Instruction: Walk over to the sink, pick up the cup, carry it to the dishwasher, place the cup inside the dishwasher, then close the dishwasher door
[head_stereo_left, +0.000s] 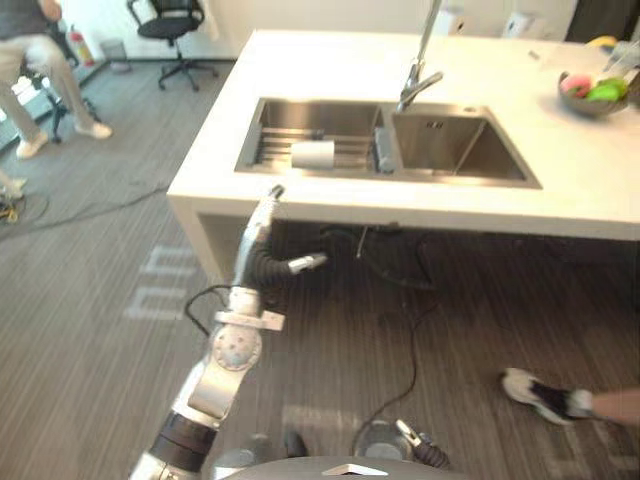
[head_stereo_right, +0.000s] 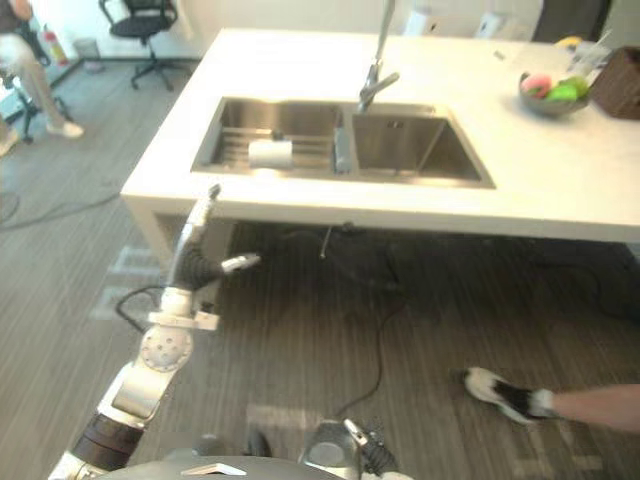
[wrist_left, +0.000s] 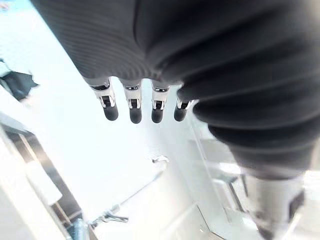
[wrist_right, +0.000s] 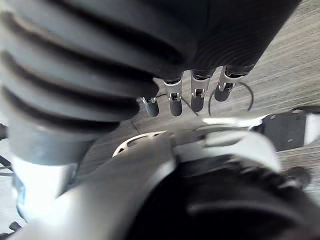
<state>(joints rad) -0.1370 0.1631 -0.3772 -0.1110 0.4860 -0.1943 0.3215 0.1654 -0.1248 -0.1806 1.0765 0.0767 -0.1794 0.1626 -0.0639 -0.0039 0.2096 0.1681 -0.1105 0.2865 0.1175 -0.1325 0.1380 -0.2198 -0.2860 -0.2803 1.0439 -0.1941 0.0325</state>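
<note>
1. Well off to the left of the left robot hand (head_stereo_left: 260, 235) and far beyond it, a seated person (head_stereo_left: 28, 45) is at the edge of the head views. A black office chair (head_stereo_left: 172, 24) stands on the grey floor (head_stereo_left: 90, 300) just right of the person.
2. The left robot hand is raised in front of the white desk (head_stereo_left: 330, 65), just below its near edge. Its fingers (head_stereo_left: 272, 198) are straight and point up at that edge, and its thumb sticks out to the right. It is spread wide and has hold of nothing.
3. The cup (head_stereo_left: 313, 153) is white and lies on its side in the left basin of the sink (head_stereo_left: 300, 118). It rests on a barred rack, beyond the left robot hand and slightly to its right, clear of the fingers.
4. Right of the cup, past the divider, is the second basin. The faucet (head_stereo_left: 418, 78) rises behind the divider, further from the left robot hand than the cup.
5. The right robot hand (wrist_right: 197, 97) hangs low, close to the robot. Its fingers are loosely extended in its own wrist view and hold nothing.
6. To the right of the right robot hand and a little beyond it, a person's shoe (head_stereo_left: 540, 393) and lower leg rest on the floor.
7. Far right on the desk, well away from both hands, a bowl (head_stereo_left: 585, 104) holds pink and green items.
</note>
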